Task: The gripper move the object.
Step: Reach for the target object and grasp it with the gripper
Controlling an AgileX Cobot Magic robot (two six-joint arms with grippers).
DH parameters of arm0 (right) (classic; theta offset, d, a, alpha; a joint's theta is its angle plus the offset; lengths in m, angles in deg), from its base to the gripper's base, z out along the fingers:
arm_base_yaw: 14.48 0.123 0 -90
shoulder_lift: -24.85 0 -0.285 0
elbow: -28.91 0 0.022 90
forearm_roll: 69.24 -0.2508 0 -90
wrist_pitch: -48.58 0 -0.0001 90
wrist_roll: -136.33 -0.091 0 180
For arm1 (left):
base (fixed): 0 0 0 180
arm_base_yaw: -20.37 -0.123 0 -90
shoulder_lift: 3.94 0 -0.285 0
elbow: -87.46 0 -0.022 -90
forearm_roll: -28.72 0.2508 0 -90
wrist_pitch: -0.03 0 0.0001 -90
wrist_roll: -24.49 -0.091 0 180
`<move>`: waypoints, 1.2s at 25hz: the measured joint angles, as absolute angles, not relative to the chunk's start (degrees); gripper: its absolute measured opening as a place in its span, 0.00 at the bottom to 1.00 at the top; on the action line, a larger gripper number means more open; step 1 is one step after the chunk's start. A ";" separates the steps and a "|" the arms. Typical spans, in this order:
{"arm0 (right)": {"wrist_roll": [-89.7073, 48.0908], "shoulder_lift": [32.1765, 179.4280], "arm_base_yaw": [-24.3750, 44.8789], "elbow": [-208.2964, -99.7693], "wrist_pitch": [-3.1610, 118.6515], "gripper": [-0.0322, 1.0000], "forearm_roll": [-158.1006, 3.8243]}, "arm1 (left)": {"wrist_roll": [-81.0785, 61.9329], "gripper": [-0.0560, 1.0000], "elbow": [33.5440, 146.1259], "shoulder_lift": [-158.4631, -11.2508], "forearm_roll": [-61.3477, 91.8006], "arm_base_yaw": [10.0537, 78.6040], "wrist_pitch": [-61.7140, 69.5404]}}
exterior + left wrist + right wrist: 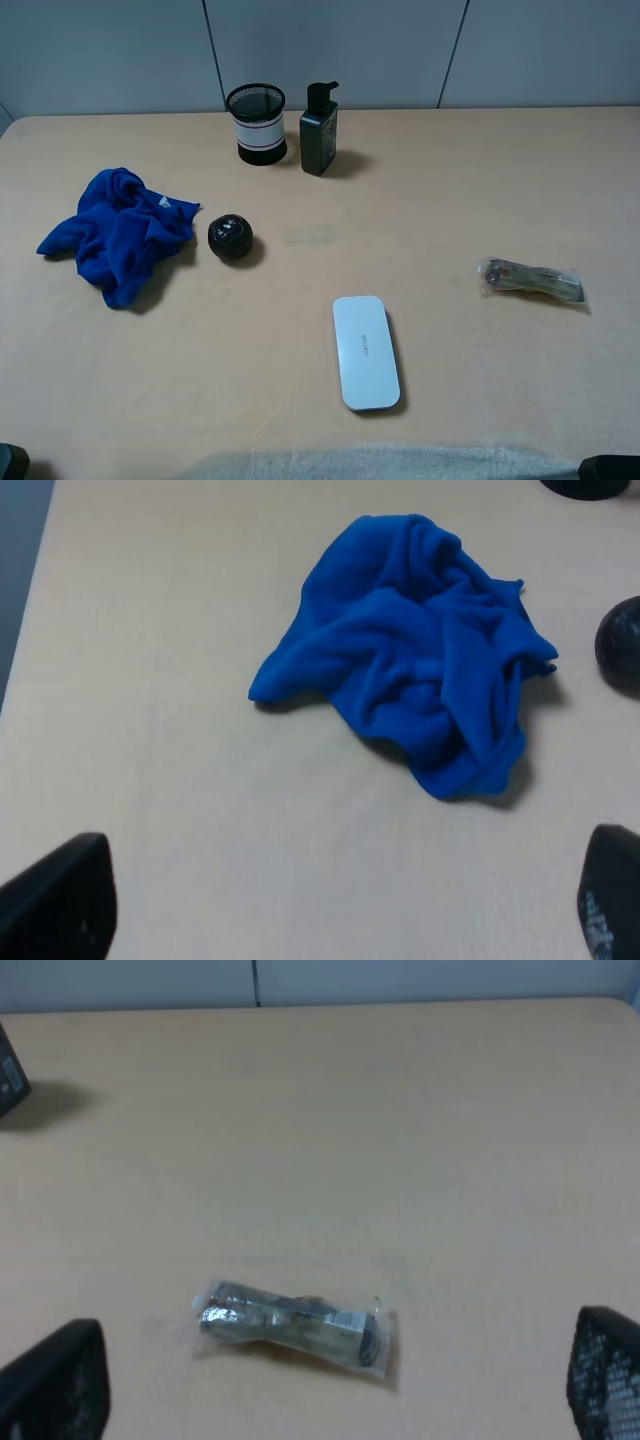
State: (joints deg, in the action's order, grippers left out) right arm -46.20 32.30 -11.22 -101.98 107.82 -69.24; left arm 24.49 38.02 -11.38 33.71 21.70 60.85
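Right gripper (328,1385) jaws wide apart, near the packet (295,1322) but not touching. Task not begun imo: approach, grab & move all left. Left gripper (335,905) also apart.

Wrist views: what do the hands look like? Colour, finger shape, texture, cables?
Only the tips show. Left hand: two matte black fingers with rounded tips, one of them faintly speckled. Right hand: the same black fingers, one with a fine dotted grip texture. No cables, markings or arm links are visible.
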 joint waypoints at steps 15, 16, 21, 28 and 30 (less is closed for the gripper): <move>-46.20 32.30 -11.22 -101.98 107.82 0.70 -69.24 | 24.49 0.93 38.02 -11.38 33.71 21.70 60.85; -46.20 32.30 -11.22 -101.98 107.82 0.70 -69.24 | 24.49 0.93 38.02 -11.38 33.71 21.70 60.85; -46.20 32.30 -11.22 -101.98 107.82 0.70 -69.56 | 24.49 0.93 38.02 -11.38 33.71 21.70 60.85; -46.20 32.95 -11.22 -101.98 107.82 0.70 -70.04 | 24.49 0.93 38.02 -11.38 33.71 21.70 60.85; -46.20 34.61 -11.22 -101.98 107.74 0.70 -70.10 | 24.49 0.93 38.02 -11.38 33.71 21.70 60.85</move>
